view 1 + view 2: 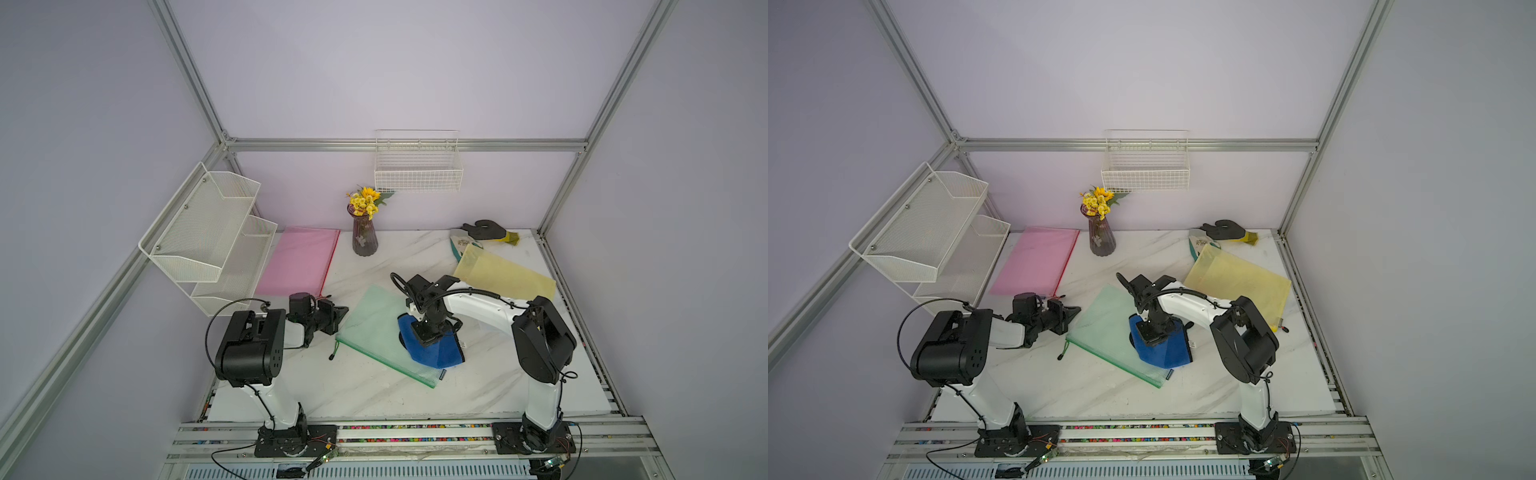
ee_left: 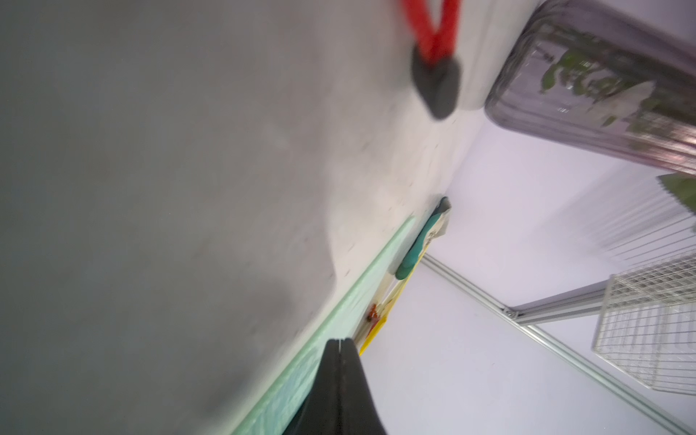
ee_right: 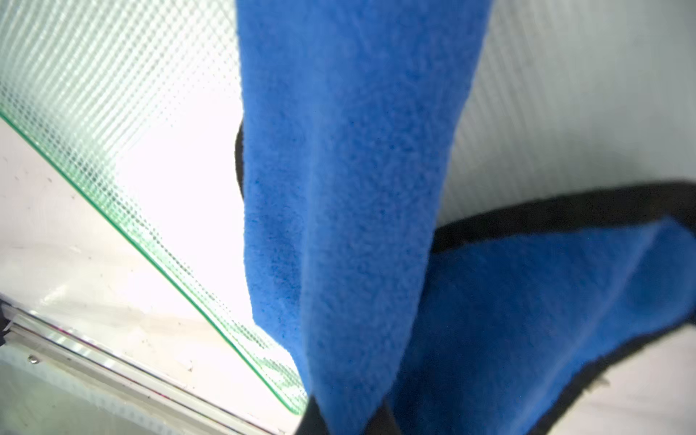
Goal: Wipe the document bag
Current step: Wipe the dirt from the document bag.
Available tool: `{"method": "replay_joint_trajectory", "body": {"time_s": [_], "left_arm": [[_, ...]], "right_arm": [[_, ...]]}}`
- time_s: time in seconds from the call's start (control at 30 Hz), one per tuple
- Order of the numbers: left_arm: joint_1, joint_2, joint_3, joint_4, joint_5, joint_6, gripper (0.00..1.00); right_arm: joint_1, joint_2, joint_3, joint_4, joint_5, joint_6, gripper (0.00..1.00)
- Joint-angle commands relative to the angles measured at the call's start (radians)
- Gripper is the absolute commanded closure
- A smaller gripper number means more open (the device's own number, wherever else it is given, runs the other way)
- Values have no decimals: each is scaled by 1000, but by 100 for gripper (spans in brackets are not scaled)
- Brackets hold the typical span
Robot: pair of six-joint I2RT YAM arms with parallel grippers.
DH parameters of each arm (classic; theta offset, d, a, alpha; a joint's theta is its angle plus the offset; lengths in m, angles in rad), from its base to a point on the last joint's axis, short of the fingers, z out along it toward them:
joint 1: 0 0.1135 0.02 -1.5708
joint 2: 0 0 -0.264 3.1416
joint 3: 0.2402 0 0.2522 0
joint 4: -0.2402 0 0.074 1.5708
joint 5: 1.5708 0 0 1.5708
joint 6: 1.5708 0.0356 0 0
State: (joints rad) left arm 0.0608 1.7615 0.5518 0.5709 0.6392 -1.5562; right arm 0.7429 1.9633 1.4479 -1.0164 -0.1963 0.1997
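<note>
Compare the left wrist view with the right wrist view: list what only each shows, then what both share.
Only the left wrist view: the shut left gripper, the vase, the wire basket and a red zip pull.
Only the right wrist view: the blue cloth, clamped in the right gripper.
Both: the green bag and the table.

We take this for a robotics lab cell: an aluminium profile frame (image 1: 407, 144) and plain lavender wall panels (image 1: 395, 62) enclose a marble-patterned desk (image 1: 374, 395). A left arm (image 1: 249, 349) and right arm (image 1: 540, 345) are bolted to a rail (image 1: 415, 432) at its near edge.
</note>
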Motion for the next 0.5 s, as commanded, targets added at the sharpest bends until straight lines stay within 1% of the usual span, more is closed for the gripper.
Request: {"method": "replay_joint_trajectory", "body": {"time_s": [0.0,0.13,0.17,0.23,0.3,0.37,0.47], "left_arm": [[29,17,47,250,1,-167,100],[43,47,123,316,-8,-250,100],[46,63,131,374,-24,-287,100],[50,96,146,464,-58,-364,100],[53,132,150,565,-110,-439,100],[54,157,162,629,-141,-482,100],[60,147,191,604,-147,-472,100]], "right_arm": [[46,127,65,68,-76,-51,100],[83,234,154,100,-105,-102,100],[85,247,159,116,-109,-112,100],[84,264,163,113,-78,-126,100],[86,244,157,83,-25,-148,100],[87,188,119,80,29,-145,100],[87,121,86,25,128,-116,100]]}}
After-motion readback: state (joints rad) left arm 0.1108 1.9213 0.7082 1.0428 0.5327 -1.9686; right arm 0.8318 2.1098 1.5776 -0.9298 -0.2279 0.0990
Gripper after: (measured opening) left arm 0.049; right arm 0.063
